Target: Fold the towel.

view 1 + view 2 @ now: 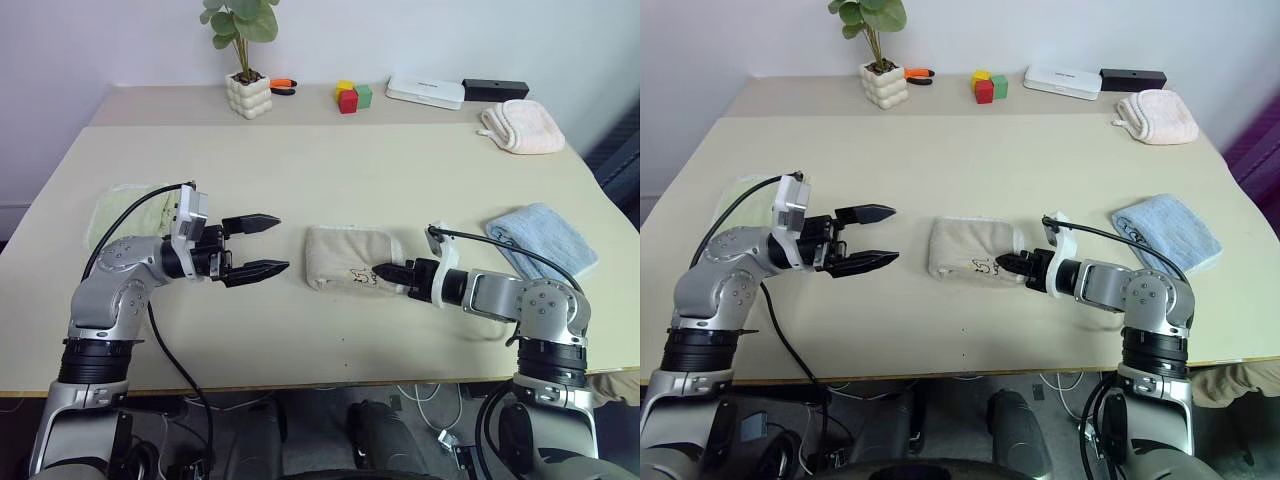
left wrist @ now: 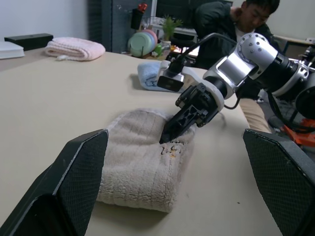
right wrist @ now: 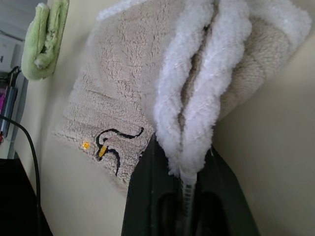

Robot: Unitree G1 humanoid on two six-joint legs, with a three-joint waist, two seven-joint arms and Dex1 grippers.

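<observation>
Wide pale beige table (image 1: 330, 160) carries everything. At its centre, near the front edge, lies the beige ribbed terry towel (image 1: 345, 255), folded into a compact rectangle, whitish corded edge on the side toward the right arm, small dark embroidered mark (image 1: 362, 278) at the near corner.

Light-blue folded towel (image 1: 545, 238) sits to the right of it, well apart. Light-green folded towel (image 1: 130, 212) lies on the left, partly behind the left arm. Pink folded towel (image 1: 522, 126) rests at the far right of the table.

Left gripper (image 1: 262, 245) hovers level just left of the beige towel, apart from it, black fingers spread wide, nothing between them.

Right gripper (image 1: 384, 272) is at the towel's right edge; fingers pressed together, pinching the whitish corded edge, as the right wrist view shows.

Far edge: white bubble-textured pot with green plant (image 1: 246, 92), small coloured blocks (image 1: 352, 96), flat white box (image 1: 426, 90).
</observation>
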